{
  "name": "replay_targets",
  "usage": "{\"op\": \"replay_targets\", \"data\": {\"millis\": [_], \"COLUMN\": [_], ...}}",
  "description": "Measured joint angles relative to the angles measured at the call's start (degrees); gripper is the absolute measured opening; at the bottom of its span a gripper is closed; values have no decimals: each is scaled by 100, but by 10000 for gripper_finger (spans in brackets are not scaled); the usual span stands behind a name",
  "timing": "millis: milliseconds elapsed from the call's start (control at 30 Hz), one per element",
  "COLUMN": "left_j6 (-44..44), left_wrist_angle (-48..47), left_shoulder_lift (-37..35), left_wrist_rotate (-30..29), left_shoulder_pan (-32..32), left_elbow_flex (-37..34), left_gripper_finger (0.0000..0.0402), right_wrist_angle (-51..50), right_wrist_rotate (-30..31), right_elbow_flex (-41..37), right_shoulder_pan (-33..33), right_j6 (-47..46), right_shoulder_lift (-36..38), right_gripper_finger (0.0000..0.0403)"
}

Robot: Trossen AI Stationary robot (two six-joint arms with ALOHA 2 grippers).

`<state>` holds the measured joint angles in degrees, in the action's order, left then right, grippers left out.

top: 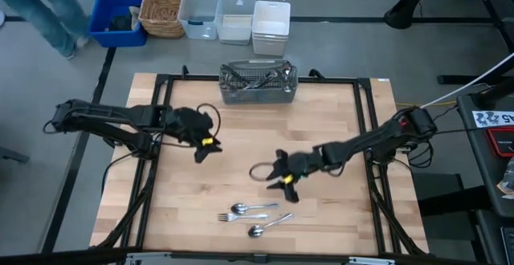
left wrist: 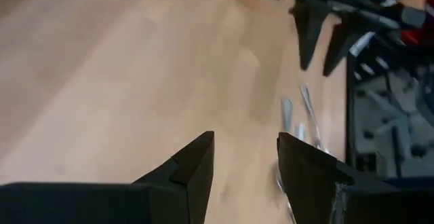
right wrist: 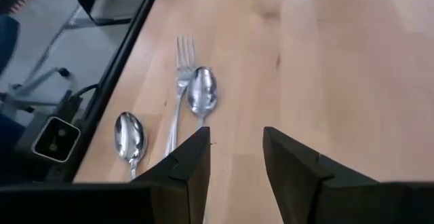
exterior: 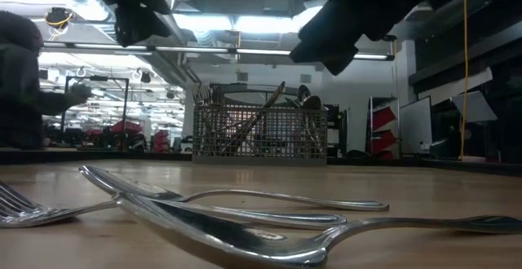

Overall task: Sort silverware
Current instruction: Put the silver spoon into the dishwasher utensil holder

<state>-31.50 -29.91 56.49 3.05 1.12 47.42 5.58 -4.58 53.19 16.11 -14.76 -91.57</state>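
Hovering over the middle of the pale wooden table [top: 185, 209]: the right arm's dark two-finger claw [top: 283, 182], fingers parted and gripping nothing. Lying flat just beyond those fingertips, toward the table's near edge: three shiny silver-coloured pieces of silverware, namely a slim metal fork [right wrist: 178, 81] pressed alongside a rounded metal spoon [right wrist: 202, 94], and a second spoon [right wrist: 129, 137] set slightly apart on the side nearer the table's black frame. Being cut off by the right claw's own fingers in the right wrist view: the handles of all three pieces.

Hanging above the table's left part, well apart from the loose pieces: the left arm's dark claw with the yellow tag [top: 206, 146], also spread and empty. Showing only as blurred silver streaks past the left claw's fingers [left wrist: 186, 170]: the same three pieces, too smeared to tell fork from spoon there.

Standing at the far table edge, well beyond both claws: a grey wire-mesh basket [top: 258, 85] bristling with more silver-coloured cutlery, handles crossing and half masked by the mesh, so not countable. Being cropped by the low view's upper edge: both claws, leaving only dark shapes.
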Motion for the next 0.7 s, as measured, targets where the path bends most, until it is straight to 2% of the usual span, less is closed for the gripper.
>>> {"op": "replay_targets", "data": {"millis": [267, 500, 700], "left_j6": [-617, -889, -949], "left_wrist_angle": [414, 377, 396], "left_shoulder_lift": [83, 148, 146], "left_wrist_rotate": [-158, -616, -974], "left_shoulder_pan": [1094, 1806, 2288], "left_elbow_flex": [-210, -212, -212], "left_gripper_finger": [148, 148, 148], "right_wrist_angle": [51, -6, -793], "right_wrist_rotate": [1104, 1176, 1226], "right_elbow_flex": [833, 1733, 2444], "right_shoulder_pan": [800, 916, 901], "right_j6": [332, 329, 325], "right_shoulder_lift": [-1060, -2146, -2746], "right_gripper_finger": [138, 138, 138]}}
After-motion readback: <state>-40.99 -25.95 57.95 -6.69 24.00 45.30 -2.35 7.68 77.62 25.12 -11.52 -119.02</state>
